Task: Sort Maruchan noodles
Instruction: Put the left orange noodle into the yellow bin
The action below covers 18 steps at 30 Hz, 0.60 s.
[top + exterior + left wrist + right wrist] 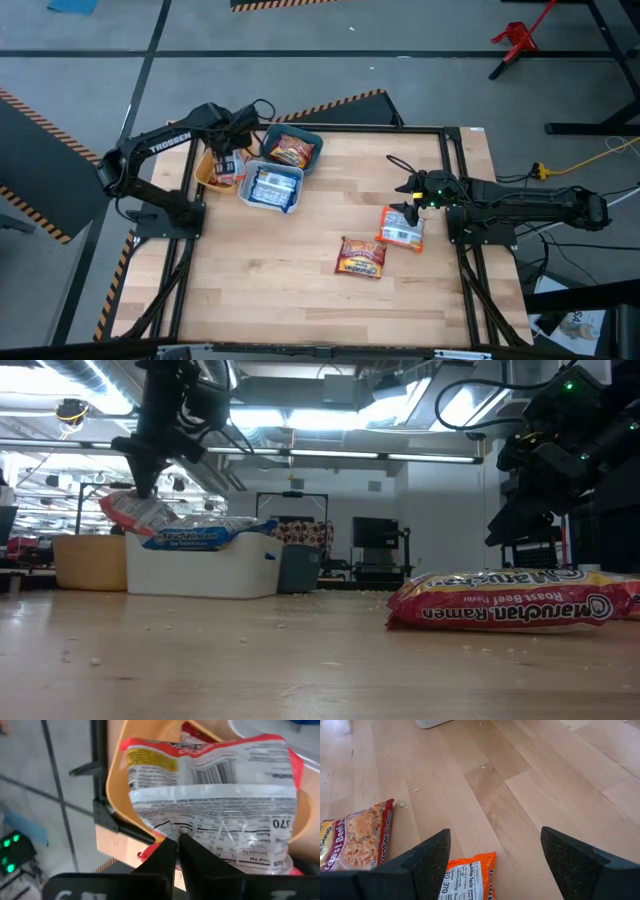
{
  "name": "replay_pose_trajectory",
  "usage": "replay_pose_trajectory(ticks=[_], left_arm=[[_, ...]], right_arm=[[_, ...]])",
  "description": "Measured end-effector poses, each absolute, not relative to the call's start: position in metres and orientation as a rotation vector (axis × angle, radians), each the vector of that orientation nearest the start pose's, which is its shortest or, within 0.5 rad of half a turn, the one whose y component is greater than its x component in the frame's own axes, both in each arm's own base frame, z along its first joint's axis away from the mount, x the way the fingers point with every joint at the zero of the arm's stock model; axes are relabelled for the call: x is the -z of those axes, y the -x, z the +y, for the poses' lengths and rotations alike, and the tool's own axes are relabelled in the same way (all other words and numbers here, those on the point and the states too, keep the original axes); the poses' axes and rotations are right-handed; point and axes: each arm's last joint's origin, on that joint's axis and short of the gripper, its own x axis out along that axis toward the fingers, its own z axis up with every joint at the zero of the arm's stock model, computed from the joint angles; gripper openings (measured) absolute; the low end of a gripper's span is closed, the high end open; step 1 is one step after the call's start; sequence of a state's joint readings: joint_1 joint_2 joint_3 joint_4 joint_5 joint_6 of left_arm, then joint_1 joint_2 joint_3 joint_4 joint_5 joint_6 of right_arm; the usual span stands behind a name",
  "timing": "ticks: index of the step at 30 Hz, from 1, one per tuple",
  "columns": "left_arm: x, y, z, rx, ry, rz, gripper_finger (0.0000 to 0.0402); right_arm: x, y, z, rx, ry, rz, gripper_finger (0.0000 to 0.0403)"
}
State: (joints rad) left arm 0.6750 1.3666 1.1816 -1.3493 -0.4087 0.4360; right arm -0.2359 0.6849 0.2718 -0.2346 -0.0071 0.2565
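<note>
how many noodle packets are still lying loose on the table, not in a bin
2. A red roast beef packet lies near the table's middle front. An orange packet lies right of it, under the open right hand. More may be hidden.

The left gripper (178, 851), fingers pinched together, grips a silver-and-red noodle packet (215, 800) at its six o'clock edge, over a yellow bin (117, 795).
</note>
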Motion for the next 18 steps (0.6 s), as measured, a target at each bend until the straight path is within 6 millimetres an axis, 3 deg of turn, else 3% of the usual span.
replay_pose_trajectory(ticks=[11, 18], left_arm=[[-0.2812, -0.1633, 0.1536, -0.431, -0.088, 1.702, 0.0105], [-0.282, -0.1609, 0.1569, -0.586, -0.047, 1.7, 0.014]], right_arm=[[-0.1687, -0.1372, -0.0327, 0.3, -0.326, 0.615, 0.0296], [-0.1685, -0.1371, -0.0326, 0.3, -0.327, 0.617, 0.0296]])
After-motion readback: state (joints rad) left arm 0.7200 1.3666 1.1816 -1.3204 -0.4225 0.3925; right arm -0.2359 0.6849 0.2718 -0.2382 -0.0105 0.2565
